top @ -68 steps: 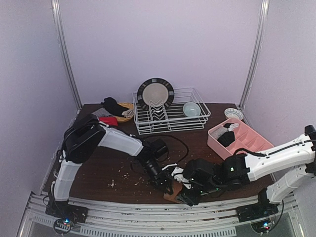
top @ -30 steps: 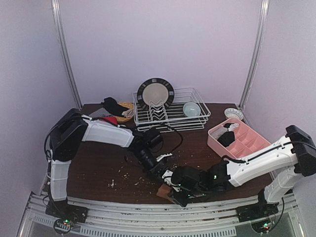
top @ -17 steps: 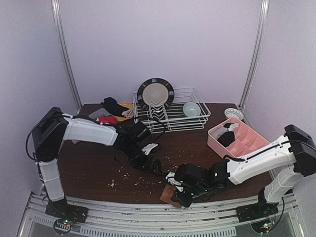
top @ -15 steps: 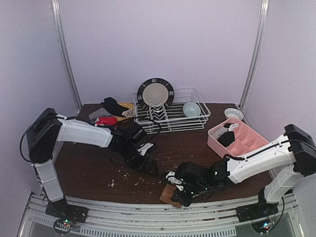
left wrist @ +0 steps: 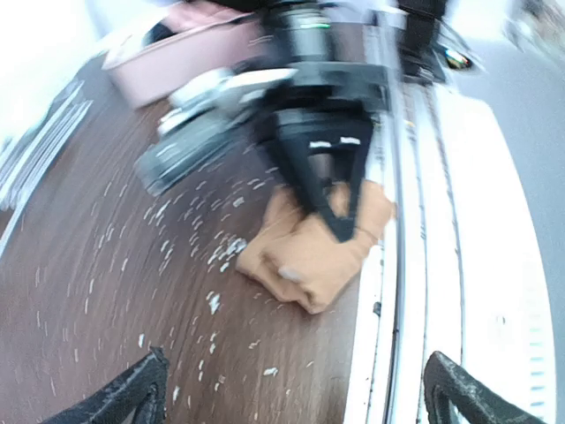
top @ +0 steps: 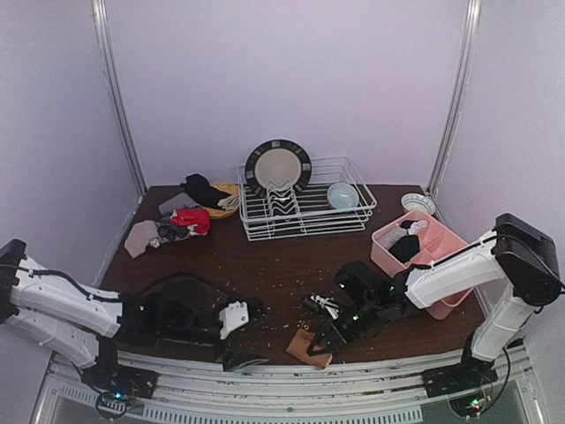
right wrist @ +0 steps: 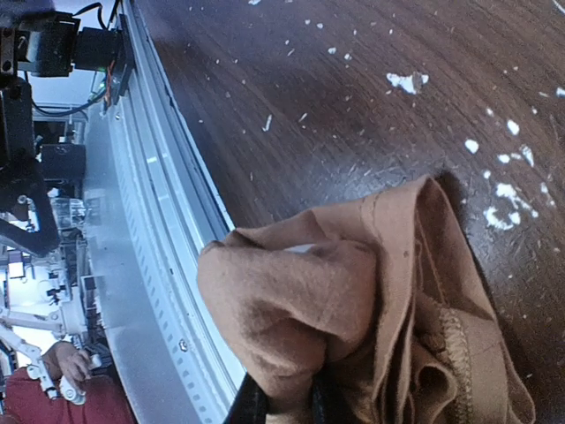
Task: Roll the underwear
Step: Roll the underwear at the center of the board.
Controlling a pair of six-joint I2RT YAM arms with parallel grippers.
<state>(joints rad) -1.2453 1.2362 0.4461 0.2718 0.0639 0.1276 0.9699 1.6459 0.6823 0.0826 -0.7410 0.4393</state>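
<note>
Tan-brown underwear [top: 309,347]; pink tray [top: 447,253]; dark-brown, white-flecked table [top: 282,258]

No legible text, labels, brands, numbers or signs in any view; small marks on arm housings too blurred to read.

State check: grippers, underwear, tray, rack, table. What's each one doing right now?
Right gripper: shut on the brown underwear.
Left gripper: open, empty.
Brown underwear: bunched, at the table's near edge.
Other underwear: loose heap at back left, unrolled.
Tray: black cloth in a back compartment.
Plate: upright in the rack.
Table: strewn with pale crumbs.
</note>
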